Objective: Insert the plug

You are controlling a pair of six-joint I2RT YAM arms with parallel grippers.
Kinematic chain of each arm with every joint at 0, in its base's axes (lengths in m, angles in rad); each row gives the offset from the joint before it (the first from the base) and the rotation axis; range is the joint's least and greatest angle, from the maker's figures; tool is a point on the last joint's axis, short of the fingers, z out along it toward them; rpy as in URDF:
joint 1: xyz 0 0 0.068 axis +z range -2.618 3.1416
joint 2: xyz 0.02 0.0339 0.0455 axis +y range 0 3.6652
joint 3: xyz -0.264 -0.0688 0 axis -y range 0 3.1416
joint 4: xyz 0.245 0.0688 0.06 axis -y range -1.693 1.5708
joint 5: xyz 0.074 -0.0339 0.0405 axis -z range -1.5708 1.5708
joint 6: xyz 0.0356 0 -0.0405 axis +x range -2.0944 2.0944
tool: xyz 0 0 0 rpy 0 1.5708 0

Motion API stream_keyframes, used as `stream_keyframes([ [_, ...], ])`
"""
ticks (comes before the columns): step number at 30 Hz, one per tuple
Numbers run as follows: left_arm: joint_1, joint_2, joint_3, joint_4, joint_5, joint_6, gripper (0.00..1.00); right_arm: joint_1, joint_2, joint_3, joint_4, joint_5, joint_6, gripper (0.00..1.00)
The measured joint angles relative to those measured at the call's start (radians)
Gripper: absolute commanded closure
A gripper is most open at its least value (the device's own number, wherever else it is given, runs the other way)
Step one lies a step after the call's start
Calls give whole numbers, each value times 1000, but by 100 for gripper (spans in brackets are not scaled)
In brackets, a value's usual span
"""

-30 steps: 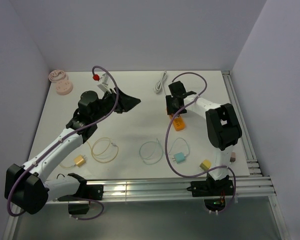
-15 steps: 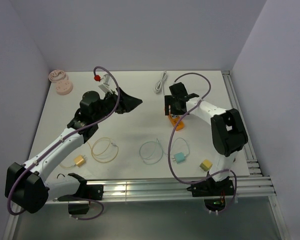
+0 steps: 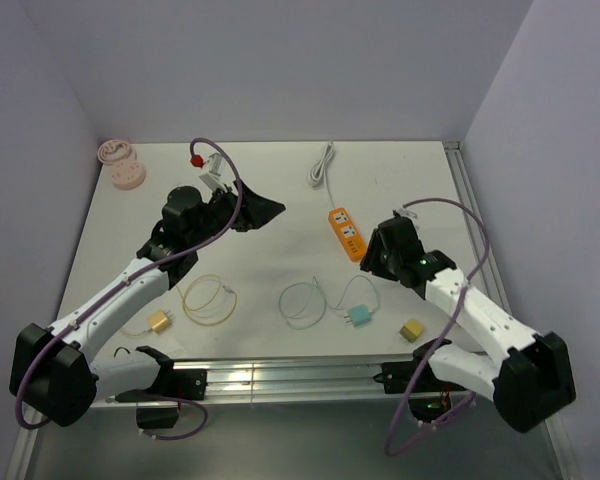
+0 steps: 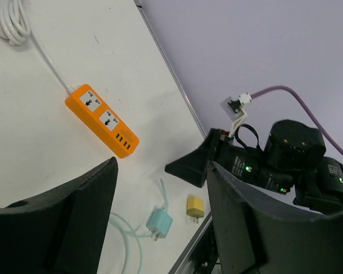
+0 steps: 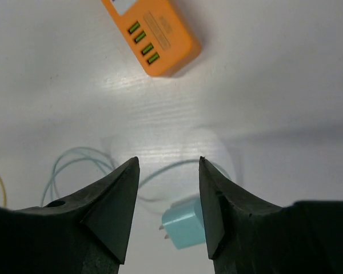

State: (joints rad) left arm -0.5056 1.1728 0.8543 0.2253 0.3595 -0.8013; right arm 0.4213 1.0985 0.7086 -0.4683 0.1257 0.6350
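Observation:
An orange power strip (image 3: 347,233) lies on the white table right of centre, with its white cord (image 3: 322,163) coiled behind it; it also shows in the left wrist view (image 4: 102,120) and in the right wrist view (image 5: 151,35). A light blue plug (image 3: 357,315) with a pale cable lies near the front, seen in the right wrist view (image 5: 184,225) and the left wrist view (image 4: 159,222). My right gripper (image 3: 372,258) is open and empty, hovering between the strip and the blue plug. My left gripper (image 3: 265,208) is open and empty, raised at the left of the strip.
A yellow plug (image 3: 412,330) lies right of the blue one. Another yellow plug (image 3: 159,321) with a yellow cable loop (image 3: 208,299) lies front left. A pink round object (image 3: 122,166) sits at the back left corner. A metal rail (image 3: 310,375) runs along the front edge.
My right arm has pulled back from the power strip toward the front right and now hovers between the strip and the blue plug. The strip lies uncovered. The left arm barely moved.

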Motion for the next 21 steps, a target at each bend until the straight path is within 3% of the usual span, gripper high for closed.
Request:
stream_keyframes([
  [4,-3,-2,-2,-2,2,0,31,0,-189,-82,-67,-11,111,48],
  [7,-4,-12,-2,-7,1,0,31,0,-295,-94,-124,-25,207,42],
  [8,-5,-18,-2,-9,0,0,32,0,-310,-94,-139,-30,235,36],
  [11,-5,-37,-2,-18,-12,0,32,0,-320,-94,-195,-43,304,24],
  [14,-6,-45,-2,-35,-25,-1,29,0,-291,-94,-240,-68,343,20],
  [21,-7,-56,-2,-82,-56,3,22,0,-241,-140,-311,-132,444,19],
])
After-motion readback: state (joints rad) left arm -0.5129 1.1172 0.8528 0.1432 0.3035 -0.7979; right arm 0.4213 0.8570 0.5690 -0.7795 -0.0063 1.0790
